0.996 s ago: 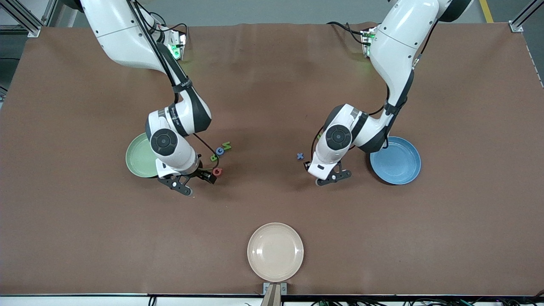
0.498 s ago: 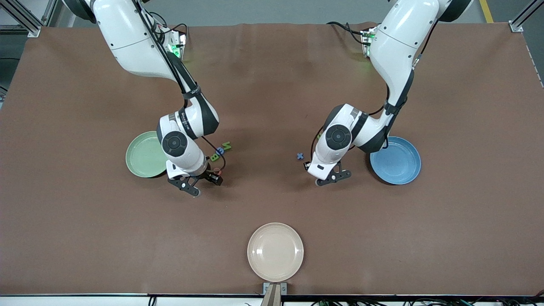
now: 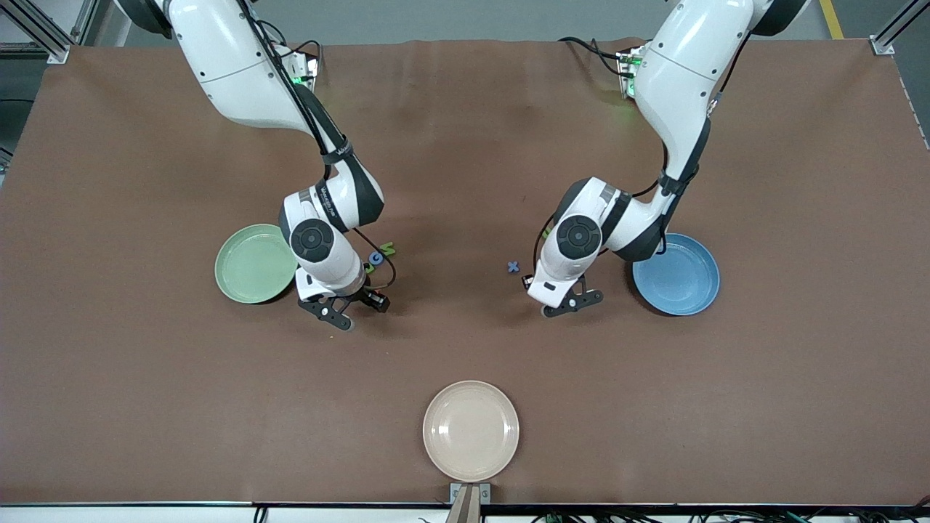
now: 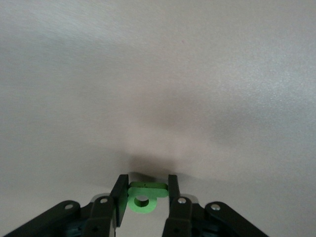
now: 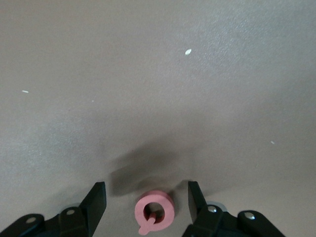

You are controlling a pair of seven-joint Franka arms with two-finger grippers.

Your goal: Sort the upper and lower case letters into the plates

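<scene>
The pink Q [image 5: 153, 211] is lying on the table between my right gripper [image 5: 147, 197]'s spread fingers, untouched, beside the green plate [image 3: 251, 265]. My left gripper [image 4: 145, 193] is pinching a small green letter [image 4: 143, 196] near the blue plate [image 3: 679, 274].

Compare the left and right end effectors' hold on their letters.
The left end effector has its fingers pressed against a small green letter; the right end effector stands wider, with gaps either side of the pink Q. The green letter sits gripped; the Q lies loose on the table. Both end effectors straddle one letter.
</scene>
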